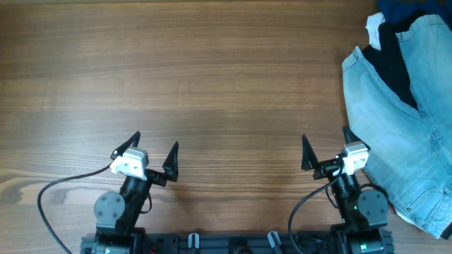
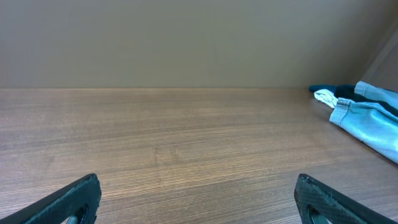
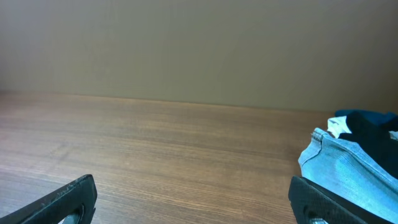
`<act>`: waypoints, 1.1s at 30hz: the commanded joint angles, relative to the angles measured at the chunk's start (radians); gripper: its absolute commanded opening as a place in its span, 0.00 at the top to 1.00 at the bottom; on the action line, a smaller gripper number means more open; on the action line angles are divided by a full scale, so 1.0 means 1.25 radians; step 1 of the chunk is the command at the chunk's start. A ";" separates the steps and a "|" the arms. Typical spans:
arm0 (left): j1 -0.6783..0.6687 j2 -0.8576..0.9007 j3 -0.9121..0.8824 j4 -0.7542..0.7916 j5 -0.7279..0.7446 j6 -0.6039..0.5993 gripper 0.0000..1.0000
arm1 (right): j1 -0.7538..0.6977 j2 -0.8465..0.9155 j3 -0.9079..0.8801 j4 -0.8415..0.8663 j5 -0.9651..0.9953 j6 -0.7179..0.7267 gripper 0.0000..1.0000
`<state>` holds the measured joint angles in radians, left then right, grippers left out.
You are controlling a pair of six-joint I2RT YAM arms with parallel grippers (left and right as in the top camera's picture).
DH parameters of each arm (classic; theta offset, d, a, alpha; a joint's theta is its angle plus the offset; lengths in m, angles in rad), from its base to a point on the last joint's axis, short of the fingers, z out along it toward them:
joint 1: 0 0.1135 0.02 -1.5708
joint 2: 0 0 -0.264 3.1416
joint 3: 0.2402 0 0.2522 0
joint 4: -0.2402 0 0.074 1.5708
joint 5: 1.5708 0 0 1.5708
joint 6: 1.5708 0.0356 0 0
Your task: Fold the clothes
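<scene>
The pale light-blue jeans (image 1: pixel 395 127) lie crumpled at the table's right edge; they also show in the left wrist view (image 2: pixel 373 121) and the right wrist view (image 3: pixel 348 168). My left gripper (image 1: pixel 154 149) is open and empty near the front left, far from the jeans. My right gripper (image 1: pixel 325 148) is open and empty near the front right, its right finger close beside the jeans' left edge. Both sets of fingers show spread wide in the wrist views (image 2: pixel 198 196) (image 3: pixel 193 199).
A black garment (image 1: pixel 394 56) lies on the jeans at the far right, with dark blue cloth (image 1: pixel 409 13) and a bit of white cloth (image 1: pixel 374 29) at the corner. Bare wooden table (image 1: pixel 198 77) spreads left and centre. A cable (image 1: pixel 63 190) loops by the left arm.
</scene>
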<state>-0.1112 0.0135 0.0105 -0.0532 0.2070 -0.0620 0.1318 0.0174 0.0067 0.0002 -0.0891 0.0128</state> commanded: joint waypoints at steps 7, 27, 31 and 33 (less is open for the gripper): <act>-0.005 -0.009 -0.004 -0.003 -0.008 0.002 0.00 | -0.001 -0.008 -0.001 0.003 0.005 -0.008 0.00; -0.005 0.008 0.092 -0.103 -0.018 -0.103 0.00 | -0.001 0.090 0.128 -0.061 0.016 0.117 0.00; -0.005 0.060 0.172 -0.175 -0.020 -0.103 0.00 | -0.001 0.205 0.231 -0.111 0.026 0.115 0.00; -0.005 0.102 0.214 -0.204 -0.020 -0.103 0.00 | -0.001 0.263 0.279 -0.139 0.027 0.115 0.00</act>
<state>-0.1112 0.0677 0.1768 -0.2737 0.1955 -0.1745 0.1318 0.2413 0.2554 -0.1432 -0.0776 0.1383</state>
